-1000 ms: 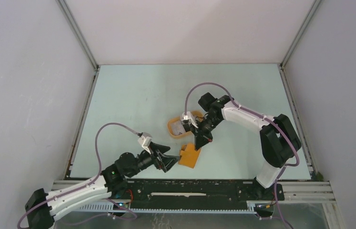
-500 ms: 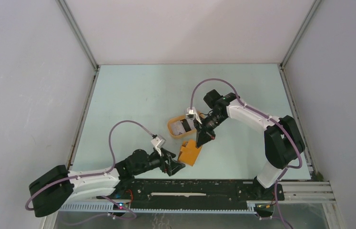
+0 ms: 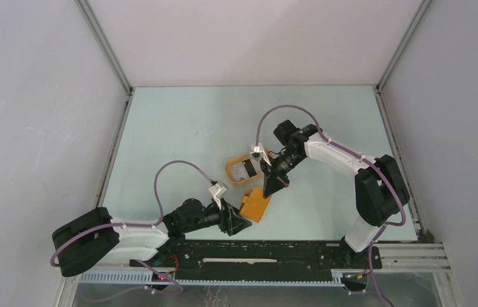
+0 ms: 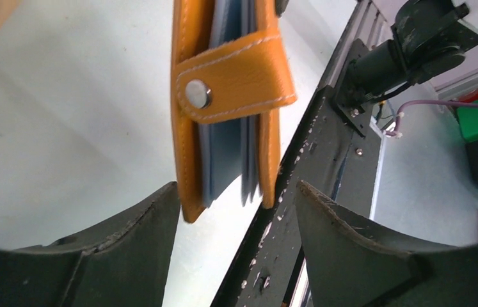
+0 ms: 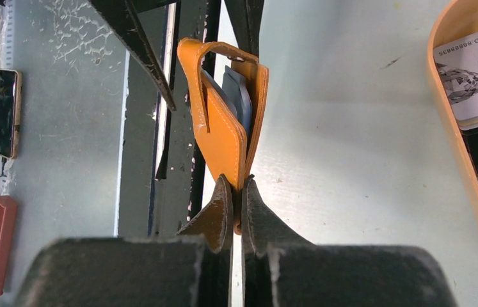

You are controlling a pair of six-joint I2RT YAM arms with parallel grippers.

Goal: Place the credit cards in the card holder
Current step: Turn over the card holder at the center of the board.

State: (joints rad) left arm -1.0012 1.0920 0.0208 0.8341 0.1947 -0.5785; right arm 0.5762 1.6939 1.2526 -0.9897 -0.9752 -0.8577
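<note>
The orange card holder (image 3: pixel 254 206) is held in the air over the table's front, its tab snapped shut. Bluish-grey cards (image 4: pixel 223 153) show between its covers. My right gripper (image 5: pixel 241 185) is shut on the holder's (image 5: pixel 223 128) far edge and keeps it upright. My left gripper (image 4: pixel 236 188) is open, its fingers on either side of the near corner of the card holder (image 4: pixel 223 83); the left finger is close to the cover and the right one stands apart. More credit cards (image 3: pixel 244 170) lie in the oval tray, pale and dark ones (image 5: pixel 473 70).
The orange oval tray (image 3: pixel 231 174) sits just behind the holder, with its rim (image 5: pixel 444 109) at the right of the right wrist view. A black mounting rail (image 3: pixel 255 252) runs along the near edge. A phone (image 5: pixel 6 112) lies below the table edge.
My left arm has reached to the right, up to the card holder, and its jaws have narrowed around the holder's corner. My right gripper shifted slightly with the holder, then stayed still.
</note>
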